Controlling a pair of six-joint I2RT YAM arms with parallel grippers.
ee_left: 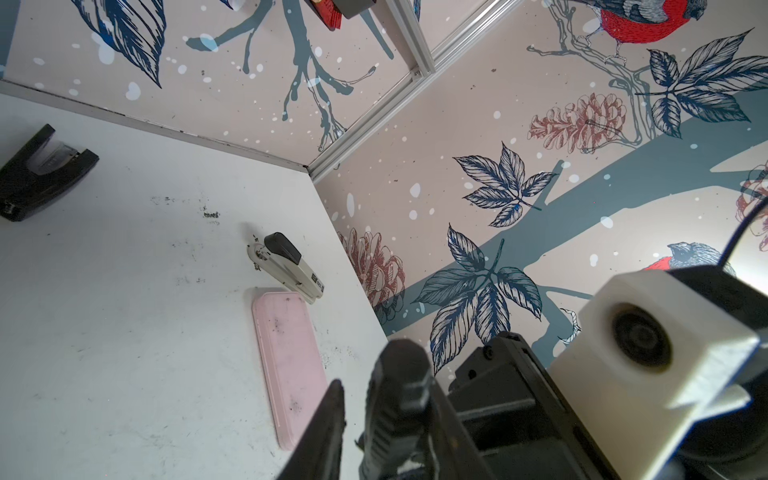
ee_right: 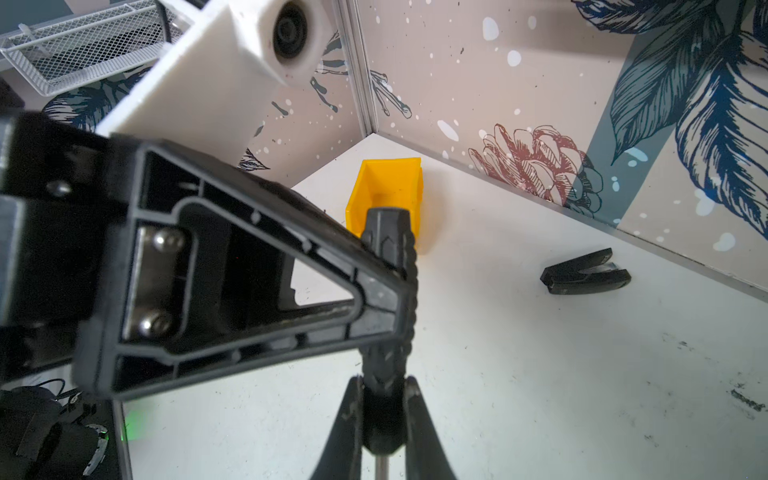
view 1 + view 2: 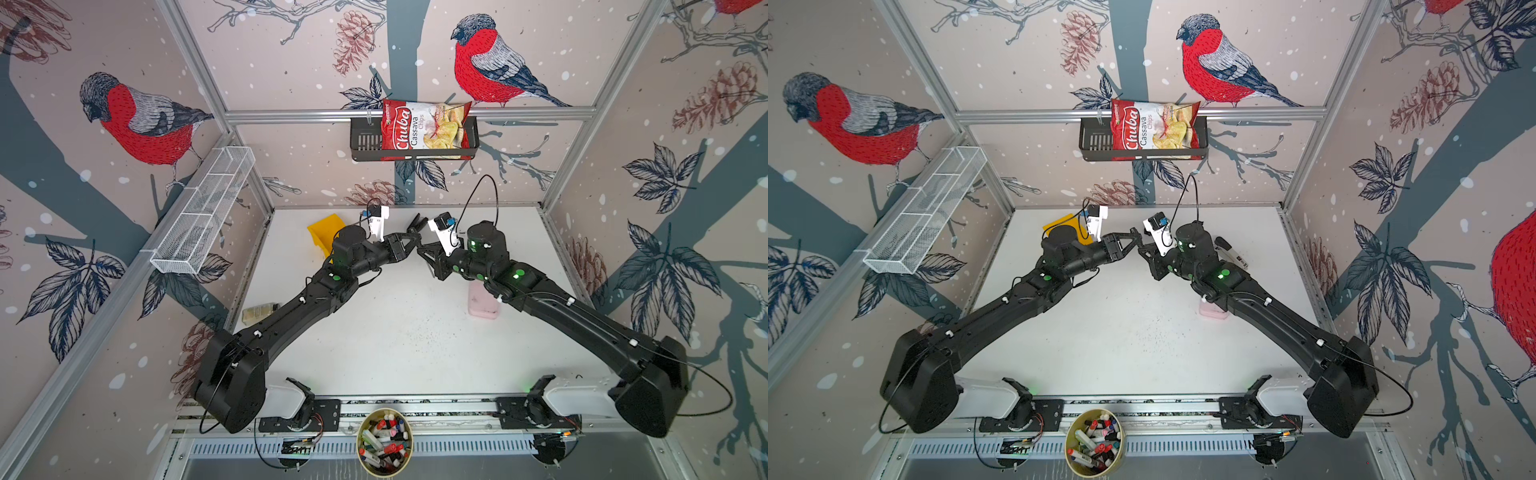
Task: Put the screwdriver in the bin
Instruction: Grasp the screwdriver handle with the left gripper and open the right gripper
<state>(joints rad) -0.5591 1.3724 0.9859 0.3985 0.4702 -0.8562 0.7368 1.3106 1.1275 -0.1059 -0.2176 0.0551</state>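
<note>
The screwdriver [image 2: 390, 257] is held off the table by my right gripper [image 2: 384, 384], which is shut on the neck of its black handle; the silver shaft [image 2: 382, 465] runs back between the fingers. My left gripper [image 1: 386, 386] has its jaws around the upper handle [image 1: 399, 399]. One finger [image 1: 440, 415] touches the handle, and the other finger [image 1: 332, 415] stands a small gap away. In both top views the left gripper [image 3: 413, 243] and the right gripper [image 3: 422, 251] meet tip to tip at the back middle of the table. The yellow bin [image 3: 322, 232] [image 2: 390, 183] stands behind the left arm, near the back wall.
A black stapler [image 2: 586, 276] lies near the back wall. A pink case [image 1: 291, 365] and a white and black stapler [image 1: 286, 266] lie under the right arm. A bottle [image 3: 259, 312] lies at the table's left edge. A white mesh basket [image 3: 203, 212] and a black rack [image 3: 361, 141] hang on the walls.
</note>
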